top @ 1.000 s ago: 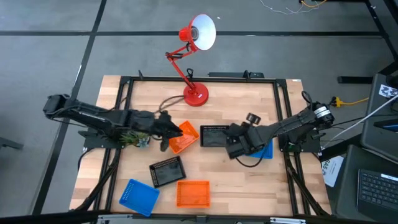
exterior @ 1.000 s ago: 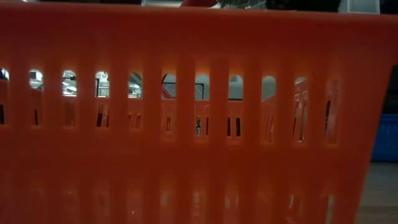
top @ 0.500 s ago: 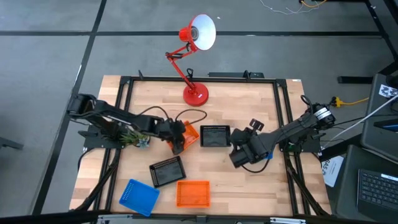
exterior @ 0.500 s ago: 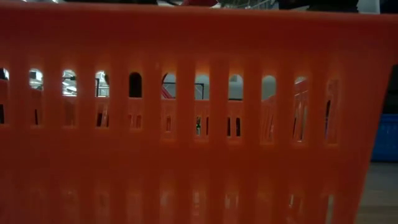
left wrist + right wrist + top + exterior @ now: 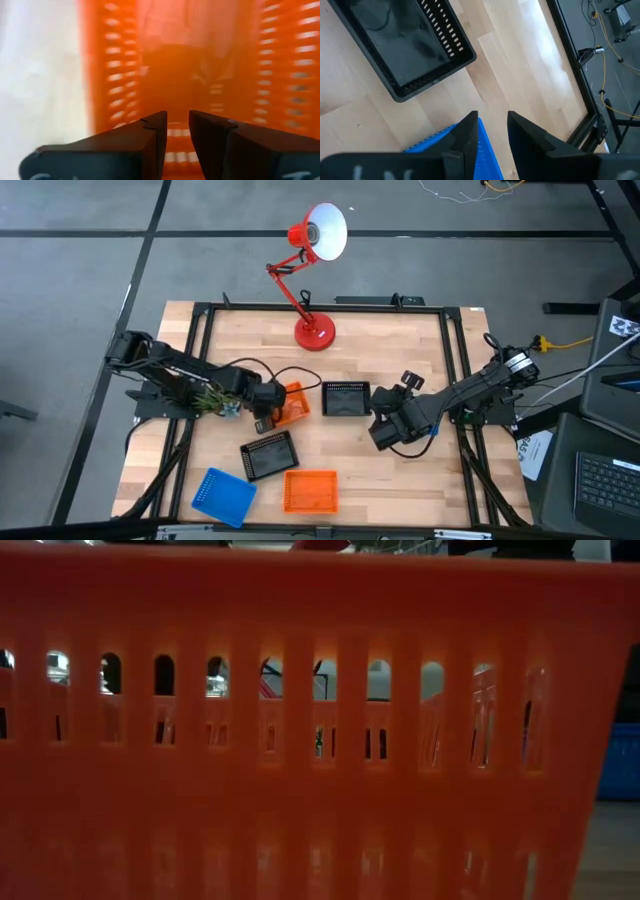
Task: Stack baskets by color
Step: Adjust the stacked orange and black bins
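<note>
Left gripper [image 5: 268, 412] is at the wall of an orange basket [image 5: 291, 403] at mid-table, fingers nearly together; right gripper [image 5: 385, 430] hovers over a blue basket [image 5: 451, 142]; a black basket [image 5: 346, 398] lies between them; black [image 5: 268, 455], blue [image 5: 223, 496] and orange [image 5: 310, 491] baskets sit near the front edge.

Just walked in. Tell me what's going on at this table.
Two robot arms are sorting small baskets by color. The left gripper is at an orange basket mid-table, its fingers on the basket's wall. The right gripper hovers over the rim of a blue basket beside a black basket. Another black basket, a blue one and an orange one lie loose near the front edge. Nothing looks stacked yet.
</note>
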Controlling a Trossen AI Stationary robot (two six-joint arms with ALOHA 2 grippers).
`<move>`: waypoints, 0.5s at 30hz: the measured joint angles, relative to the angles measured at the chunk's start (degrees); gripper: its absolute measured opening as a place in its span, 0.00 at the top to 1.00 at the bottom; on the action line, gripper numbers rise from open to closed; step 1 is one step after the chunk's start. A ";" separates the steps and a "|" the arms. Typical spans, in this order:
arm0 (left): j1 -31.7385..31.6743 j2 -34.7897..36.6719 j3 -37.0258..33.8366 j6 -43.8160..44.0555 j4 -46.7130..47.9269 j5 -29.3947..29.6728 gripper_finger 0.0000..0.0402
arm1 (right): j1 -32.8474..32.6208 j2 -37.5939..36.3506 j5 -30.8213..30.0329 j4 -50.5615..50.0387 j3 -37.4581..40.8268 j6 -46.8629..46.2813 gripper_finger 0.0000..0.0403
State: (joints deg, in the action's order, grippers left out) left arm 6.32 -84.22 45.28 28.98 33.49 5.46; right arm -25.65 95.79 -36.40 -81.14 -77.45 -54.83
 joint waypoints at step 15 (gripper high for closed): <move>-2.76 0.26 5.79 -8.77 -5.23 5.48 0.82 | 0.00 0.02 -0.09 0.09 0.00 -0.15 0.74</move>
State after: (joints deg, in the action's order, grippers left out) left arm 3.56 -83.96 51.07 20.21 28.25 10.94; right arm -25.65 95.81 -36.49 -81.06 -77.45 -54.98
